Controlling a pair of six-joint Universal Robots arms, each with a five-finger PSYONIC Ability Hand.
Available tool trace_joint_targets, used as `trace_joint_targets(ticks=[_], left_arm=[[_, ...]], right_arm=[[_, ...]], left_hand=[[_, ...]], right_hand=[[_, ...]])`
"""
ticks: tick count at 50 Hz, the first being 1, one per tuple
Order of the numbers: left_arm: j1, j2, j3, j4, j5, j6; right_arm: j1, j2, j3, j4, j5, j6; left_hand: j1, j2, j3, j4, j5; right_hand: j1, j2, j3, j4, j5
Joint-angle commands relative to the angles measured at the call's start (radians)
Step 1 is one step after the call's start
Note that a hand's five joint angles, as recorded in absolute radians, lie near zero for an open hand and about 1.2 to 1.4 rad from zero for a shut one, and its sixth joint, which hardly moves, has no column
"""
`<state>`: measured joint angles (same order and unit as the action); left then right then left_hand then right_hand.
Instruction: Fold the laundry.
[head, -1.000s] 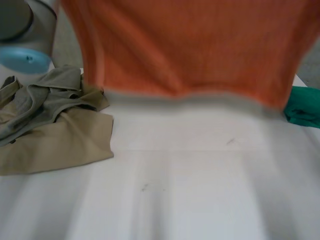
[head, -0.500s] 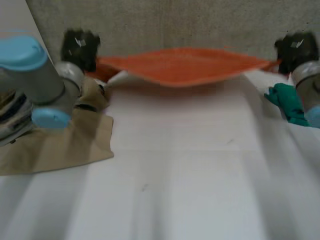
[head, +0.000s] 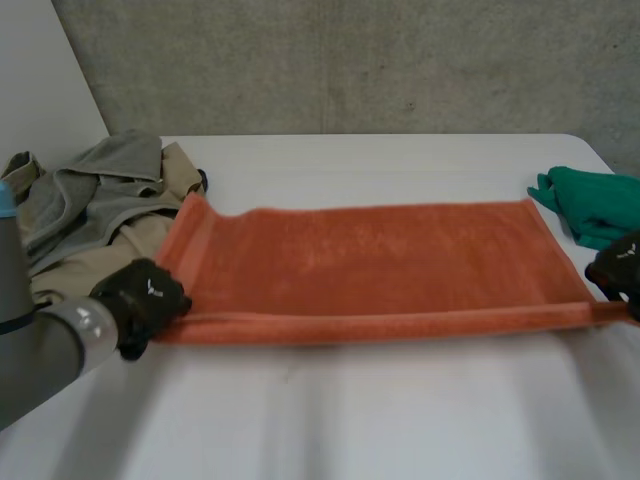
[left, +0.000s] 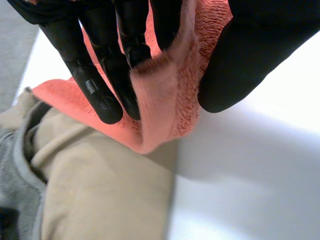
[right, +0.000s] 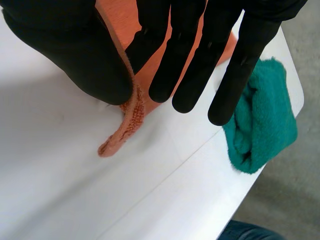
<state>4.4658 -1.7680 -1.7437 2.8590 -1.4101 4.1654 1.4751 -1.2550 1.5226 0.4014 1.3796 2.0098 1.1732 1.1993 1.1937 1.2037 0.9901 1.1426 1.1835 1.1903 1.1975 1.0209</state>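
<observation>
Left hand (head: 143, 300) and right hand (head: 620, 268) low, far apart, each in a pinch.

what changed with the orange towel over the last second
The orange towel hung lifted in front of the head camera, was swung out over the table, and now lies spread on it with its near edge still held up. The left hand still pinches its near left corner, the right hand its near right corner. The beige and grey clothes pile and the green cloth stayed put.
</observation>
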Motion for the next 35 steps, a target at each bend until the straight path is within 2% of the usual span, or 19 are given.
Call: trace_joint_targets(ticks=[1, 4, 9, 16, 21, 28, 35], left_arm=[[-0.002, 0.02, 0.08, -0.083, 0.118, 0.021], [-0.011, -0.051, 0.157, -0.05, 0.093, -0.008], [-0.068, -0.216, 0.375, -0.004, -0.022, -0.111], [-0.131, -0.442, 0.685, -0.003, -0.13, -0.2], [-0.166, -0.626, 0.938, -0.012, -0.214, -0.234], [-0.177, -0.844, 1.24, -0.105, -0.331, -0.226], [-0.184, -0.933, 1.386, -0.199, -0.359, -0.235]], right_arm=[[-0.003, -0.026, 0.03, -0.108, -0.077, -0.016], [0.017, 0.023, -0.01, -0.163, -0.076, 0.036], [0.066, 0.162, -0.149, -0.317, -0.056, 0.142], [0.129, 0.345, -0.352, -0.43, -0.014, 0.251], [0.178, 0.482, -0.504, -0.501, 0.009, 0.262], [0.214, 0.673, -0.731, -0.544, 0.104, 0.247], [0.232, 0.782, -0.857, -0.539, 0.113, 0.227]], left_hand=[[0.223, 0.197, 0.203, 0.193, 0.232], [0.223, 0.197, 0.203, 0.193, 0.232], [0.223, 0.197, 0.203, 0.193, 0.232], [0.223, 0.197, 0.203, 0.193, 0.232], [0.223, 0.197, 0.203, 0.193, 0.232], [0.223, 0.197, 0.203, 0.193, 0.232], [0.223, 0.197, 0.203, 0.193, 0.232]], right_hand=[[0.254, 0.213, 0.206, 0.199, 0.201], [0.254, 0.213, 0.206, 0.199, 0.201], [0.254, 0.213, 0.206, 0.199, 0.201], [0.254, 0.213, 0.206, 0.199, 0.201], [0.254, 0.213, 0.206, 0.199, 0.201], [0.254, 0.213, 0.206, 0.199, 0.201], [0.254, 0.213, 0.206, 0.199, 0.201]])
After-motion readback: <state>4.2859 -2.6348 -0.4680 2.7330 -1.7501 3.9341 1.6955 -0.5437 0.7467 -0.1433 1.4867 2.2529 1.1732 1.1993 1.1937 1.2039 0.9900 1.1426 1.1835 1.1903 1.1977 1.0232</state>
